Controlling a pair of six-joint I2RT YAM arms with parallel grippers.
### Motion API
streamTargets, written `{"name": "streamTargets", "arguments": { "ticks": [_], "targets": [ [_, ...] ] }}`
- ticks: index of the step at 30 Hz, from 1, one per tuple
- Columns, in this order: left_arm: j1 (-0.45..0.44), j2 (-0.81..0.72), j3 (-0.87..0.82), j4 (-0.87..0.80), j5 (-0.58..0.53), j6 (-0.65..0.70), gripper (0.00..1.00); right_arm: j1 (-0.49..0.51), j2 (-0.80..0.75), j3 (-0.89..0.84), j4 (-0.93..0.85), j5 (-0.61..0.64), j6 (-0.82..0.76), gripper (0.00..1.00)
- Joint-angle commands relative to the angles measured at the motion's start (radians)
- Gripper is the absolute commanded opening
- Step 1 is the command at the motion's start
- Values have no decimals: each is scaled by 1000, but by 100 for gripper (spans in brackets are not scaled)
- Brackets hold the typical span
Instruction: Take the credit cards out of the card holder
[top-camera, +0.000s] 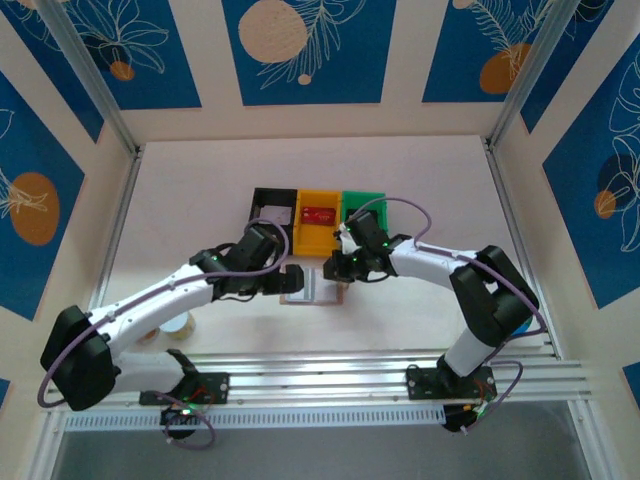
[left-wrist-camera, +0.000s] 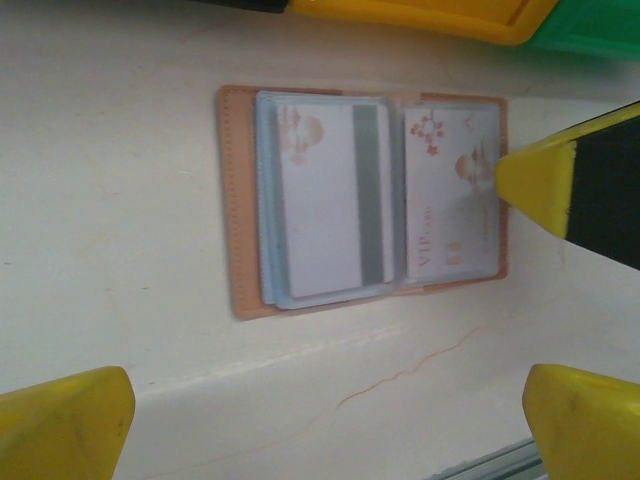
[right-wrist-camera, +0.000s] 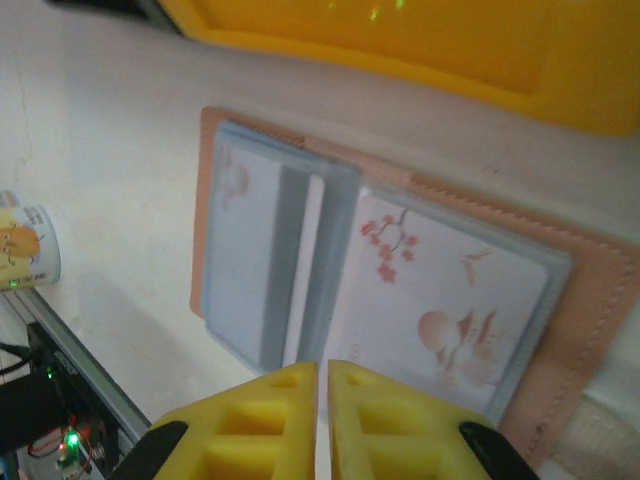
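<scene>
Card holder (left-wrist-camera: 365, 205) lies open on the bench (left-wrist-camera: 100, 200) by the yellow bin (left-wrist-camera: 420, 15). At least 2 cards (left-wrist-camera: 320, 215) sit in its pockets, so most work remains. Left claw (left-wrist-camera: 325, 425) wide; right claw (right-wrist-camera: 322, 420) closed at its edge.

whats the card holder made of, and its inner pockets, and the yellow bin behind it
The card holder looks like tan leather or faux leather, matte, with a stitched line along its border. Its pockets seem to be thin clear plastic with a grey-blue tint, since the cards' print shows through. The yellow bin looks like hard moulded plastic, judging by its smooth, even-coloured, slightly shiny wall.
</scene>
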Motion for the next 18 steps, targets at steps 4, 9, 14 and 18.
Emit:
{"name": "streamTargets", "arguments": {
  "ticks": [4,9,14,18],
  "targets": [
    [-18,71,12,68,43,-129,98,-13,25,3,-31,43,17,8],
    [-32,114,36,86,28,-164,95,-13,30,11,-66,106,20,3],
    [-44,158,54,124,32,-189,93,-10,30,15,-94,169,27,1],
    [-52,198,82,141,29,-194,91,-10,42,18,-92,167,33,0]
  ]
}}
